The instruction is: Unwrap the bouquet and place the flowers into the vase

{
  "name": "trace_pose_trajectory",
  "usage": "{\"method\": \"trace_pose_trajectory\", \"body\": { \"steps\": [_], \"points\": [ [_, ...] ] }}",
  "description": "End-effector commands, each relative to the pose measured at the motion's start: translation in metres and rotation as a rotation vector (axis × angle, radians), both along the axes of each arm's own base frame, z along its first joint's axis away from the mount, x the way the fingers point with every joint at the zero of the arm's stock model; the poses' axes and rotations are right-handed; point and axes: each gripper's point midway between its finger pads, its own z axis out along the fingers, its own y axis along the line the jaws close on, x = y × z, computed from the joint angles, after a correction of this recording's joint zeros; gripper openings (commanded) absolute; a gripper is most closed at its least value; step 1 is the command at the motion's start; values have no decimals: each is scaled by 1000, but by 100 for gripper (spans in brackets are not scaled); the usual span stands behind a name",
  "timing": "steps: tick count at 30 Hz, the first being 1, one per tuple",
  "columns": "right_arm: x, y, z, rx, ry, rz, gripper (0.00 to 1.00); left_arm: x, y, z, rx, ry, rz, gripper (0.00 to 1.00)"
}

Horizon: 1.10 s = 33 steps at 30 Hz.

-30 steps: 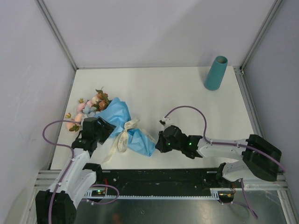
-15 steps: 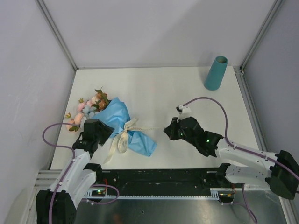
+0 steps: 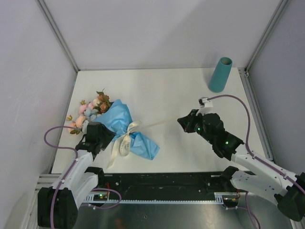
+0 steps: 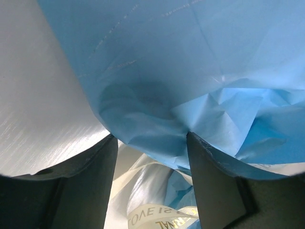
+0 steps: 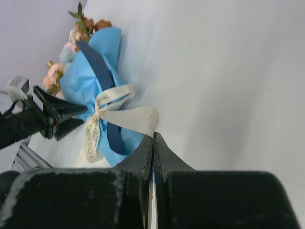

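Note:
The bouquet [image 3: 121,125] lies at the table's left, its flowers [image 3: 91,110] pointing to the far left and its blue wrapping tied with a cream ribbon [image 3: 125,139]. My left gripper [image 3: 101,132] holds the wrapping's near-left side. In the left wrist view both fingers [image 4: 212,176] press against the bulging blue paper [image 4: 157,95]. My right gripper [image 3: 185,122] is shut on the ribbon's free end [image 5: 136,117], and that strand runs taut from the bow [image 5: 97,114] to the closed jaws [image 5: 153,137]. The teal vase [image 3: 220,75] stands upright at the far right.
White walls with metal frame posts [image 3: 57,33] enclose the table on three sides. The black rail [image 3: 162,183] with the arm bases runs along the near edge. The right arm's purple cable [image 3: 238,102] loops above the table.
My right gripper has moved right and away from the bouquet with the ribbon end, drawing the strand out straight. The left gripper has stayed at the wrapping, its jaws slightly narrower.

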Motion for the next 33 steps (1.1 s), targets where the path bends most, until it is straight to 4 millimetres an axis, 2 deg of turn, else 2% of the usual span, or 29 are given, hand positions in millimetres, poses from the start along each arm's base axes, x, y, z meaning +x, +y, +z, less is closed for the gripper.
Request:
{"method": "trace_pose_trajectory", "body": {
  "steps": [1,9,13,18,21,23,26,31,33],
  "points": [
    [11,-26,37,35,-97,-82,0,-2,12,-6,30,6,54,65],
    [40,-95,69,29,-183,-345,0,-2,15,-5,29,-10,81,65],
    [59,-154,92,50,-247,-612,0,-2,17,-4,29,-26,100,65],
    [69,-219,130,125,-327,-854,0,-1,16,1,25,-45,94,66],
    [76,-238,145,157,-354,-897,0,0,16,2,27,-48,94,66],
    [81,-244,148,168,-346,-894,0,0,17,2,28,-48,98,66],
    [91,-235,140,159,-308,-816,0,1,15,3,21,-51,93,66],
    [98,-196,85,103,-102,-599,1,5,11,13,12,-79,63,67],
    [93,-174,61,98,2,-498,15,8,7,21,0,-103,46,68]
  ]
}}
